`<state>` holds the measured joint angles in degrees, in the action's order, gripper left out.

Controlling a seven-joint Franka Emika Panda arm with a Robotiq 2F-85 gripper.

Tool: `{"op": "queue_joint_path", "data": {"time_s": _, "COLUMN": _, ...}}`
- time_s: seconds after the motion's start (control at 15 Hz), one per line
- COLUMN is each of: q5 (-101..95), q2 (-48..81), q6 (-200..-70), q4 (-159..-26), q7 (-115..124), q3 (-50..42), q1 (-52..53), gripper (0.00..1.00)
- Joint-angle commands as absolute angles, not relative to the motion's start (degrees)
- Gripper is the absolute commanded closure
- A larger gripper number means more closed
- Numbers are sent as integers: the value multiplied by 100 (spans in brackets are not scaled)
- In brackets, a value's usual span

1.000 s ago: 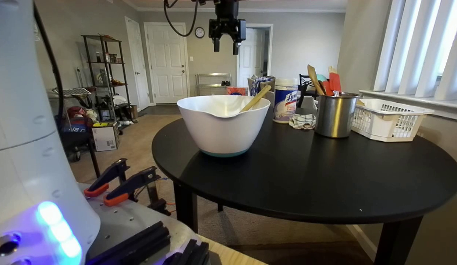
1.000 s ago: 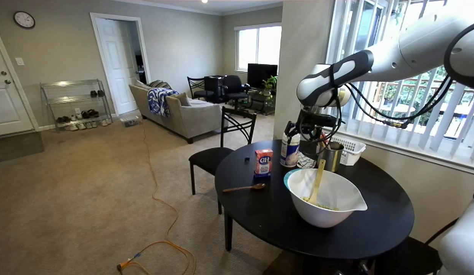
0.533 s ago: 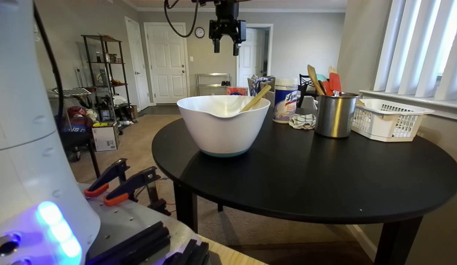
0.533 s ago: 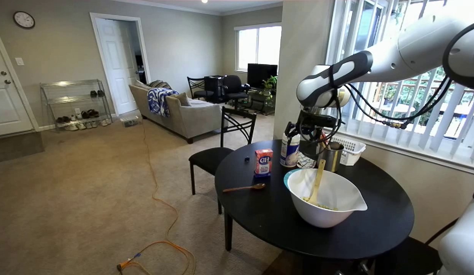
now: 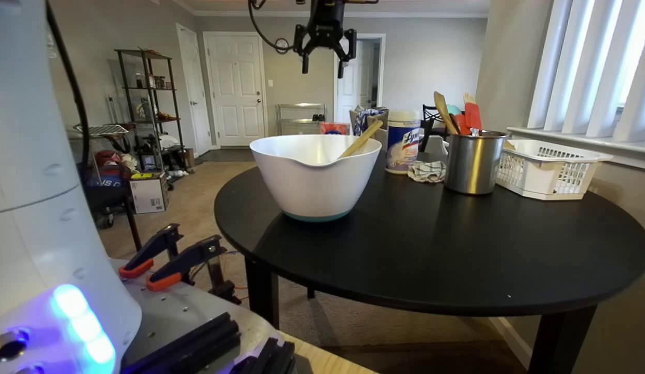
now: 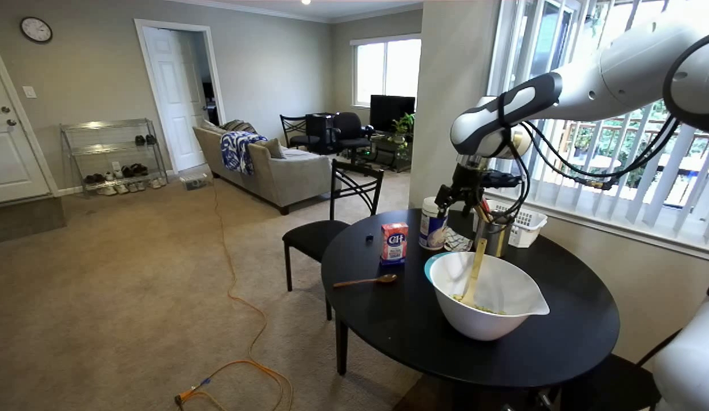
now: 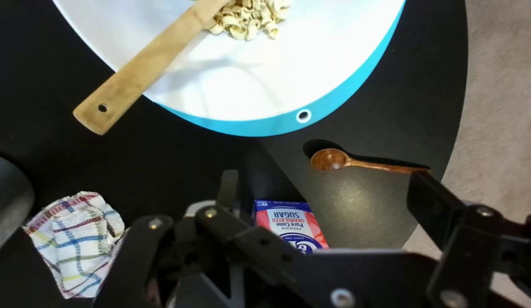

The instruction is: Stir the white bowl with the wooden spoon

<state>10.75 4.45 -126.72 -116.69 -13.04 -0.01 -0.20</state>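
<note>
The white bowl [image 5: 317,187] stands upright on the black table in both exterior views [image 6: 486,322]. Part of it fills the top of the wrist view [image 7: 265,85], showing a turquoise rim edge and curly pasta [image 7: 244,17] inside. The pale wooden spoon [image 6: 475,271] leans in the bowl, its lower end in the pasta. Its handle [image 7: 146,68] crosses the rim and points toward the metal cup side in the wrist view. My gripper [image 5: 323,71] is open and empty, high above and beyond the bowl. In the wrist view its fingers [image 7: 324,184] are wide apart, with neither on the wooden spoon.
A small brown spoon [image 7: 329,159] and a sugar box [image 6: 394,244] are on the table [image 5: 457,249]. A wipes canister [image 5: 403,143], checkered cloth [image 7: 77,244], metal utensil cup [image 5: 473,163] and white slotted basket [image 5: 546,174] stand along the far side.
My gripper has turned and shifted slightly; its fingers look wider apart in an exterior view. The wrist and cables moved a little to the right. The bowl and wooden spoon have not moved.
</note>
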Motion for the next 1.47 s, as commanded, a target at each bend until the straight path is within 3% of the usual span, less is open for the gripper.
{"op": "queue_joint_path", "data": {"time_s": 0.0, "q5": 1576, "q2": 548, "q6": -12227, "q4": -11503, "q7": -2833, "q3": -41, "q1": -271, "gripper": 0}}
{"op": "queue_joint_path", "data": {"time_s": 0.47, "q5": 2755, "q2": 1358, "q6": -10954, "q4": -10919, "q7": -5365, "q3": -149, "q1": -850, "gripper": 0}}
{"op": "queue_joint_path", "data": {"time_s": 0.87, "q5": 2605, "q2": 1873, "q6": -9660, "q4": -10308, "q7": -6030, "q3": -188, "q1": -1189, "gripper": 0}}
{"op": "queue_joint_path", "data": {"time_s": 1.4, "q5": 2661, "q2": 1855, "q6": -9816, "q4": -10373, "q7": -5878, "q3": -194, "q1": -1167, "gripper": 0}}
